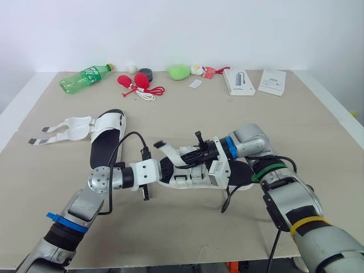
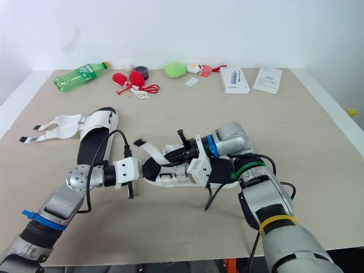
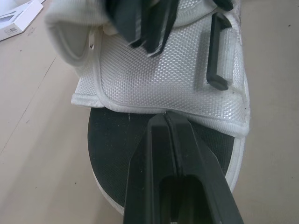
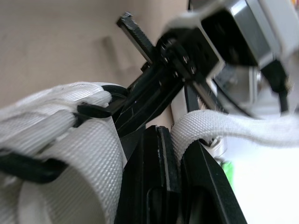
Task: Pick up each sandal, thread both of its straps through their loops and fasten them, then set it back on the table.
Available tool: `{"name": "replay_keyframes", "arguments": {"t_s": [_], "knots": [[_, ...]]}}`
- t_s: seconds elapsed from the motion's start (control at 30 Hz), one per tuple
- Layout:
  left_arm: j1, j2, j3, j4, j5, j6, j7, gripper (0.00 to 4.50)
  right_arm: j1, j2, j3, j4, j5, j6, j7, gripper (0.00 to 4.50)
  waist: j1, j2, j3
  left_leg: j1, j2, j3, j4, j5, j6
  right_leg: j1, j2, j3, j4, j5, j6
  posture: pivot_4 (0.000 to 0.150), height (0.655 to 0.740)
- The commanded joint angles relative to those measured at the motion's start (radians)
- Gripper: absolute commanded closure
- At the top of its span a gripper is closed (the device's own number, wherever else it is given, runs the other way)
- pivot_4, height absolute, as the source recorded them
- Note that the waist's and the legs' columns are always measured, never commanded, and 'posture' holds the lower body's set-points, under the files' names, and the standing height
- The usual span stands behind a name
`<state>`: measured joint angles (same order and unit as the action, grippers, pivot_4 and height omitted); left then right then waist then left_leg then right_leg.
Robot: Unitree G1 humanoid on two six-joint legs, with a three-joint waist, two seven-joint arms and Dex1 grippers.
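Strapping is under way toward the table's (image 1: 256, 125) front edge: left gripper (image 3: 166, 116) pinches the sandal (image 3: 173, 74), right gripper (image 4: 163, 133) clamps its strap (image 4: 224, 123), which likely needs threading through the loop (image 3: 217, 53) next

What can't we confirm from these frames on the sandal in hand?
- Strap threaded or not: in the right wrist view its end disappears beside the right tool, and the close-up is blurred.
- Middle of the held sandal: covered by the right tool in the head views.
- Sole: partly hidden under the left tool in the left wrist view.
- Print on the box: too small in the head views.
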<state>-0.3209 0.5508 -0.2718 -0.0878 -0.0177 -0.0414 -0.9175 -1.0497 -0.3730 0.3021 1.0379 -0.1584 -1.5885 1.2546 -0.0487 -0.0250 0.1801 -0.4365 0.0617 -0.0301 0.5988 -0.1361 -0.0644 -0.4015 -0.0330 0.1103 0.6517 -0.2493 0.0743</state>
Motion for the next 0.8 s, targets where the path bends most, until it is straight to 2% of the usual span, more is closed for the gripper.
{"name": "replay_keyframes", "arguments": {"t_s": [0.03, 0.23, 0.3, 0.37, 0.5, 0.57, 0.67, 0.7, 0.73, 0.8], "knots": [[0.02, 0.011, -0.029, 0.028, 0.027, 0.019, -0.014, 4.5, -0.037, -0.03, -0.018, -0.033, -0.14, -0.026, -0.161, 4.4, 0.001, 0.0, 0.0, 0.0, 0.0, 0.0, 0.0, 0.0, 0.0, 0.0, 0.0, 0.0, 0.0, 0.0, 0.0, 0.15, 0.74], [0.025, 0.014, -0.024, 0.018, 0.023, 0.028, -0.013, 4.5, -0.075, -0.057, -0.007, -0.025, -0.375, -0.026, -0.42, 4.4, 0.001, 0.0, 0.0, 0.0, 0.0, 0.0, 0.0, 0.0, 0.0, 0.0, 0.0, 0.0, 0.0, 0.0, -0.001, 0.15, 0.74], [0.026, 0.015, -0.023, 0.015, 0.022, 0.031, -0.013, 4.5, -0.098, -0.06, 0.025, 0.031, -0.386, -0.026, -0.464, 4.4, 0.001, 0.0, 0.0, 0.0, 0.0, 0.0, 0.0, 0.0, 0.0, 0.0, 0.0, 0.0, 0.0, 0.0, -0.001, 0.15, 0.74], [0.028, 0.016, -0.022, 0.011, 0.022, 0.033, -0.013, 4.5, -0.126, -0.055, 0.059, 0.102, -0.347, -0.026, -0.486, 3.7, 0.0, 0.0, 0.0, 0.0, 0.0, 0.0, 0.0, 0.0, 0.0, 0.0, 0.0, 0.0, 0.0, 0.0, -0.001, 0.15, 0.74], [0.032, 0.018, -0.022, 0.005, 0.021, 0.036, -0.015, 4.5, -0.156, -0.067, 0.158, 0.143, -0.286, -0.026, -0.515, 2.82, -0.001, 0.0, 0.0, 0.001, 0.0, 0.0, 0.0, 0.0, 0.0, 0.0, 0.0, 0.0, 0.0, 0.0, -0.001, 0.15, 0.74], [0.033, 0.018, -0.024, 0.002, 0.021, 0.038, -0.017, 4.5, -0.162, -0.084, 0.217, 0.146, -0.226, -0.026, -0.511, 1.73, -0.002, 0.0, 0.0, 0.001, 0.0, 0.0, 0.0, 0.0, 0.0, 0.0, 0.0, 0.0, 0.0, 0.0, -0.001, 0.15, 0.74], [0.034, 0.018, -0.026, 0.0, 0.02, 0.041, -0.019, 4.5, -0.174, -0.117, 0.297, 0.161, -0.125, -0.026, -0.507, 0.77, -0.001, 0.0, 0.0, 0.001, 0.0, 0.0, 0.0, 0.0, 0.0, 0.0, 0.0, 0.0, 0.001, 0.0, -0.002, 0.15, 0.74], [0.034, 0.018, -0.026, 0.0, 0.02, 0.041, -0.02, 4.5, -0.176, -0.13, 0.316, 0.159, -0.097, -0.026, -0.509, 0.3, -0.001, 0.0, 0.0, 0.001, 0.0, 0.0, 0.0, 0.0, 0.0, 0.0, 0.0, 0.0, 0.001, -0.001, -0.002, 0.15, 0.74], [0.034, 0.018, -0.027, 0.0, 0.02, 0.041, -0.021, 4.5, -0.165, -0.147, 0.341, 0.134, -0.019, 0.005, -0.472, 0.12, -0.001, 0.0, 0.0, 0.001, 0.0, 0.0, 0.0, 0.0, 0.0, 0.0, 0.0, 0.0, 0.001, -0.001, -0.002, 0.15, 0.74], [0.033, 0.017, -0.03, 0.001, 0.019, 0.041, -0.023, 4.5, -0.098, -0.185, 0.329, -0.032, 0.289, 0.22, -0.246, 0.04, -0.001, 0.0, 0.0, 0.001, 0.0, 0.0, 0.0, 0.0, 0.0, 0.001, 0.0, 0.0, 0.001, -0.001, -0.002, 0.15, 0.74]]}}
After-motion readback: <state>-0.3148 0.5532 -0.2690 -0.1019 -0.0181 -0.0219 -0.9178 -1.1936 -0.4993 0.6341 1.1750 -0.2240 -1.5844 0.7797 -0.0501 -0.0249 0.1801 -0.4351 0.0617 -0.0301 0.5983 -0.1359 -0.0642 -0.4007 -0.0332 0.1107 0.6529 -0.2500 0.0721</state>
